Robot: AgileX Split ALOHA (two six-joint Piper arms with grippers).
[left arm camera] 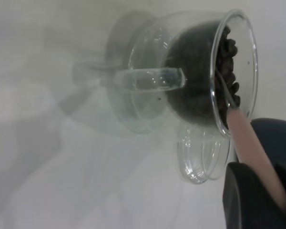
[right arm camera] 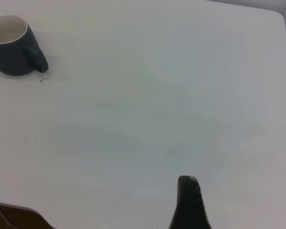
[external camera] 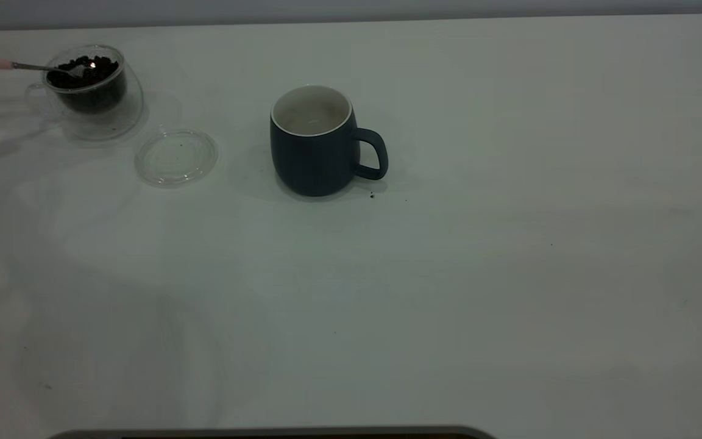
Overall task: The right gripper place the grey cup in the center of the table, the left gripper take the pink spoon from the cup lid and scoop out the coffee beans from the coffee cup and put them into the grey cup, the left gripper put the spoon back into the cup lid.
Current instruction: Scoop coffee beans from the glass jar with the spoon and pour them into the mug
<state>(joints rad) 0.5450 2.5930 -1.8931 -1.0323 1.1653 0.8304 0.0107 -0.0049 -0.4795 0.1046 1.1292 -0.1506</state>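
The left gripper (left arm camera: 257, 200) shows black, smooth and rounded; the right gripper's fingertip (right arm camera: 188, 200) looks similarly dark, perhaps matte

Grey cup (external camera: 313, 143): dark blue-grey, off-white inside, upright near desk (external camera: 448, 274) ctr, handle toward right arm's side, looks empty. Coffee cup (external camera: 92, 91): clear glass, upright at far left, filled w/ coffee beans (external camera: 92, 70). Pink spoon (external camera: 34, 65): pink handle, metal bowl resting in the beans. Cup lid (external camera: 176, 157): clear disc, flat on desk just beside coffee cup, betw. it and grey cup.
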